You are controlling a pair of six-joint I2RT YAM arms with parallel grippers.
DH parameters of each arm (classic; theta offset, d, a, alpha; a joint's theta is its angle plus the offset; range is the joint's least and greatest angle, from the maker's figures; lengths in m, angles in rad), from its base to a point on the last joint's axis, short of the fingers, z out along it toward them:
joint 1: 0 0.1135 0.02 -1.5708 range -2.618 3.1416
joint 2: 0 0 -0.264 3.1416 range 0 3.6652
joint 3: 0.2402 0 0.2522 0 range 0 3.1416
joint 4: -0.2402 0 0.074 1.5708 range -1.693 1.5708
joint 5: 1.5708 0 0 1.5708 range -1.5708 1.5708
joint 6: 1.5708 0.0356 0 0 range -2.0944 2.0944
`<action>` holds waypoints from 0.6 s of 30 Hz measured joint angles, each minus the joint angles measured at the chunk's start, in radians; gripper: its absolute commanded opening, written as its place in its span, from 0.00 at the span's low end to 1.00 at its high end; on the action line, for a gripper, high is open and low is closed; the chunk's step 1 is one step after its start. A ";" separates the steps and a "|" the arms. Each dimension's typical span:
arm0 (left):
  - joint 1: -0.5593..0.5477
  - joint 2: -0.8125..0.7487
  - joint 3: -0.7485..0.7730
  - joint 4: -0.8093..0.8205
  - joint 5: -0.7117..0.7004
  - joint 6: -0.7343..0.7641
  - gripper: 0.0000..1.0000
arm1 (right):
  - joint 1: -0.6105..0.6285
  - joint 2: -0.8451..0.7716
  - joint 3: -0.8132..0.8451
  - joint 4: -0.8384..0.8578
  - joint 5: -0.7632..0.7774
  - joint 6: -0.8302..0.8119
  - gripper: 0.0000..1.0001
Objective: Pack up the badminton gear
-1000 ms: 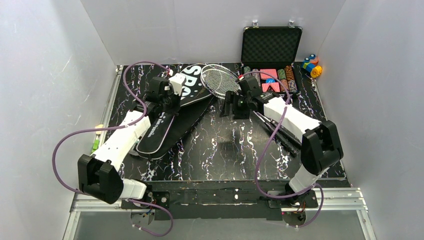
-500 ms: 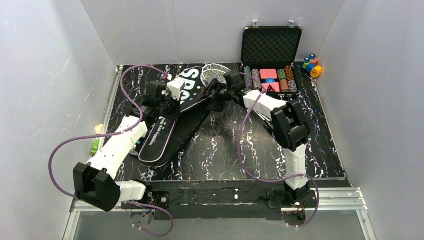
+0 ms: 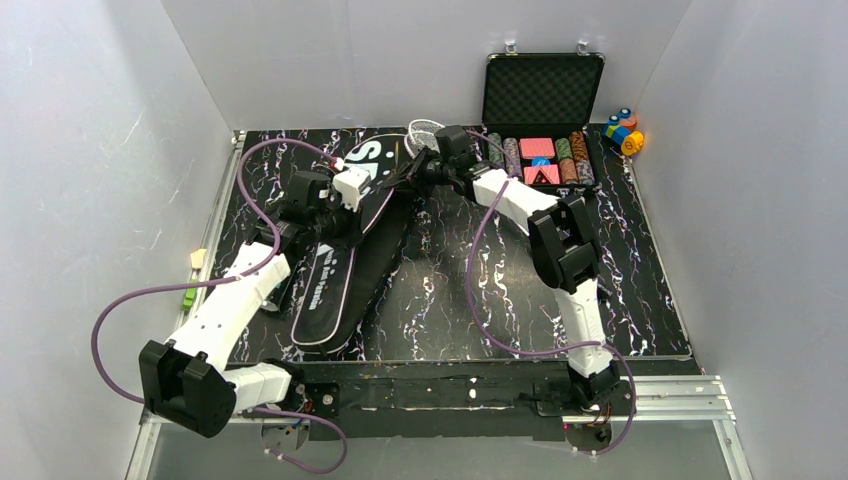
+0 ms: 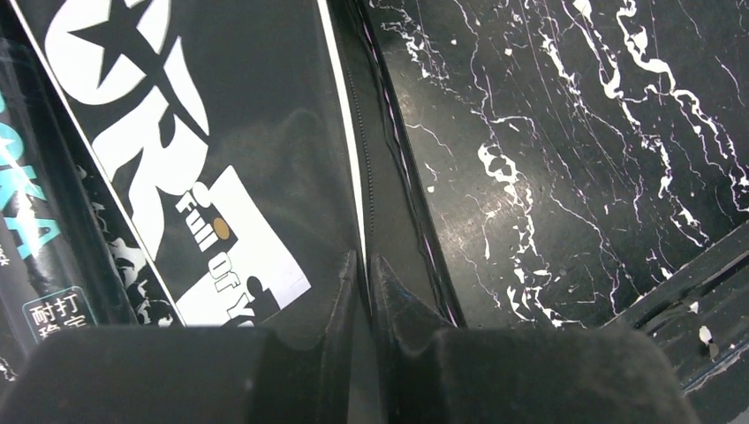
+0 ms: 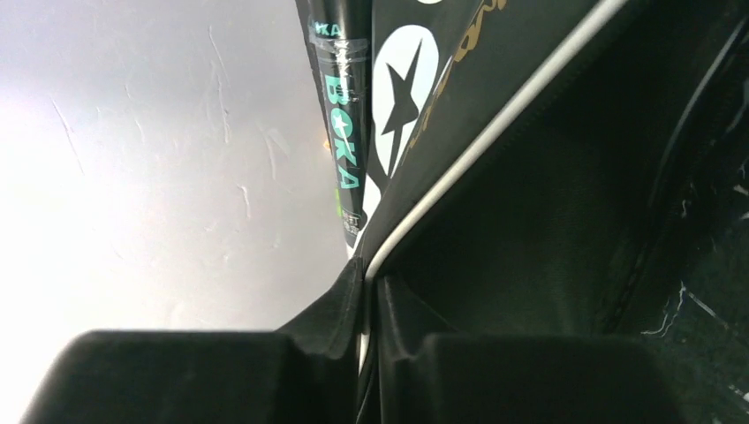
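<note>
1. My two arms meet over the long black SPORT bag (image 3: 335,285). It lies flat to the left of the open chip case (image 3: 543,90), with its wide end level with the case and its narrow end slanting away toward the near-left.
2. The left gripper (image 4: 364,265) sits on the side of the bag nearer the case. Its fingers are pressed together, pinching the bag's white-piped edge.
3. The right gripper (image 5: 369,276) works the side of the wide end nearer the case. Its fingers are closed to a sliver on the same kind of piping.
4. A racket head (image 3: 425,130) peeps out just left of the case (I cannot tell how much of the racket is already inside).
5. A tube (image 5: 340,150) marked BOKA lies alongside the bag.
6. I judge the bag to be light, limp fabric that will sag and fold when lifted. The piped seam is its firmest line, so that is where I want my hold. The glossy printed panel looks slick.
7. The racket's thin frame and strings look fragile. I would guide it by the shaft or handle and never squeeze the head.
</note>
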 measured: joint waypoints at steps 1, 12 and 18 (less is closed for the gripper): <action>0.000 0.000 -0.004 0.000 0.004 0.003 0.25 | 0.003 0.002 0.011 -0.001 0.000 -0.005 0.01; -0.004 0.027 0.003 0.019 -0.005 -0.001 0.80 | 0.041 0.006 0.051 -0.075 0.006 -0.058 0.01; -0.015 0.082 0.016 0.084 -0.022 -0.008 0.81 | 0.093 -0.008 0.051 -0.158 0.061 -0.096 0.01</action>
